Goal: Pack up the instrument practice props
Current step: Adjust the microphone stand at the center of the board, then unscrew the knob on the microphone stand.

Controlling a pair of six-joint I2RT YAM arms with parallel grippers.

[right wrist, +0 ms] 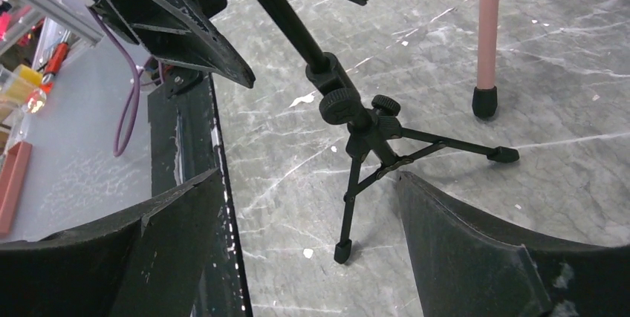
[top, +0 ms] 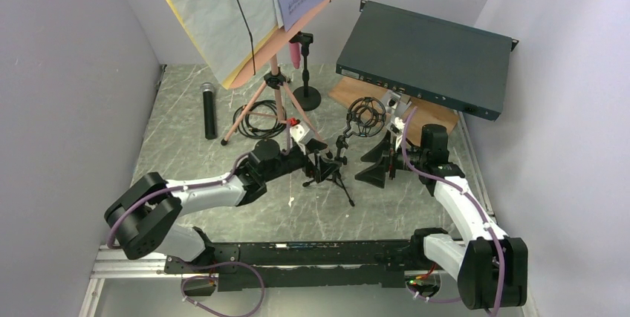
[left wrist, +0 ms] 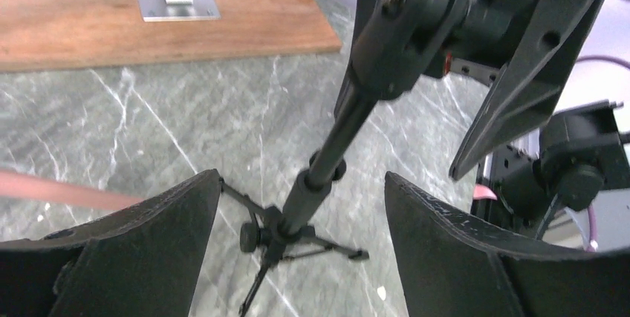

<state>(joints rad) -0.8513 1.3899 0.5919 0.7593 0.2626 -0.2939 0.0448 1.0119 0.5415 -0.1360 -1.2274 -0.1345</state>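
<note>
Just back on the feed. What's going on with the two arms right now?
Both arms are at the small black tripod mic stand at mid-table. The left gripper straddles its pole with fingers open and not touching. The right gripper, also open, faces its legs from the other side. Nothing is held. The pink music stand, its pages and the black microphone are not yet packed.

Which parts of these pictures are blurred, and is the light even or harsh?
Top view: sharp, evenly lit. Left wrist view: the pink leg and the top of the black tripod stand are blurred. Right wrist view: that stand is sharp.
</note>
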